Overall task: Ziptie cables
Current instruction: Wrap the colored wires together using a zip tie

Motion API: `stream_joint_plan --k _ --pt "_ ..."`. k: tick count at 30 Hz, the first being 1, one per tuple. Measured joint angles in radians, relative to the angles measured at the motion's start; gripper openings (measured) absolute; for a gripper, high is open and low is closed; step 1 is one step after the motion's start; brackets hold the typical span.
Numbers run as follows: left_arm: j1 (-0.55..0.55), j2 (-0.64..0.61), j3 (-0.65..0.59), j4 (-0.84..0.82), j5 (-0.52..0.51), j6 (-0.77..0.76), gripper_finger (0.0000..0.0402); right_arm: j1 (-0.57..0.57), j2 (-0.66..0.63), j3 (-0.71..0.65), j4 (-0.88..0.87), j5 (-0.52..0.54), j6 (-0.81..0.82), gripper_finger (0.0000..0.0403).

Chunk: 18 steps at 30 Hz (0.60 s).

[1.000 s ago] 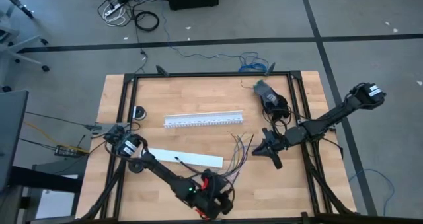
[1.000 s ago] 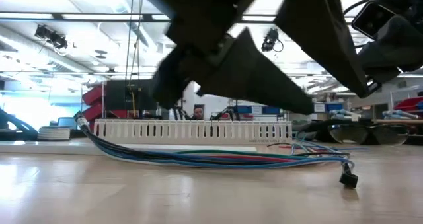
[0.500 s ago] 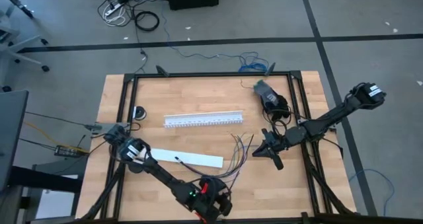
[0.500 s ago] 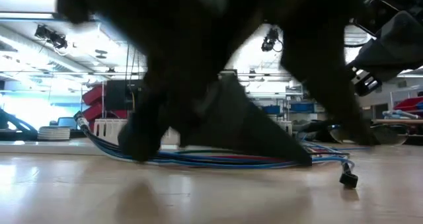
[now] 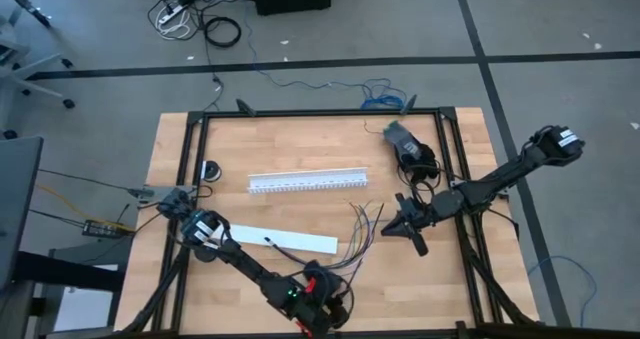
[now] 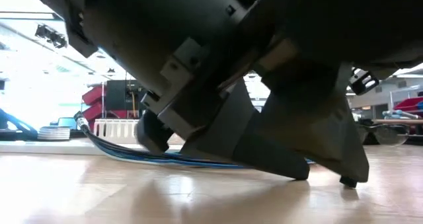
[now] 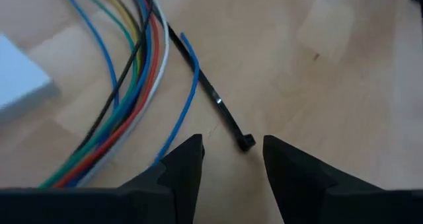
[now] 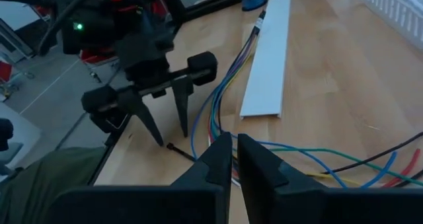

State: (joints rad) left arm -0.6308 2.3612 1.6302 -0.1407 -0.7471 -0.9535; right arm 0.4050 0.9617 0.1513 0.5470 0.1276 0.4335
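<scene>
The left pincer (image 7: 231, 159) is hovering half-spread over the thin black plastic ziptie's (image 7: 218, 105) head, seemingly to pick it up beside the coloured cables (image 7: 135, 85); the right pincer (image 8: 234, 151) is waiting closed and empty

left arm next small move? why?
Probably lower the left hand a little further and close on the ziptie. Its fingers stand open just above the table, the ziptie's head end lies on the wood between their tips, beside the cables, not yet gripped. The right hand waits shut over the cables' far ends.
</scene>
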Motion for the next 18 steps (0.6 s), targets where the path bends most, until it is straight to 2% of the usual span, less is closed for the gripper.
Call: stream_joint_plan --k 2,12,18 --pt "0.000 0.001 -0.001 0.009 0.000 0.053 0.0156 -0.002 0.000 0.000 0.002 0.000 0.000 0.0022" --pt "0.002 0.012 -0.002 0.066 0.009 0.068 0.0156 -0.002 0.000 0.000 0.001 0.000 0.010 0.0022" --pt "0.002 0.048 0.002 0.116 0.021 0.142 0.0156 -0.002 0.000 0.000 0.003 0.000 0.010 0.0022"
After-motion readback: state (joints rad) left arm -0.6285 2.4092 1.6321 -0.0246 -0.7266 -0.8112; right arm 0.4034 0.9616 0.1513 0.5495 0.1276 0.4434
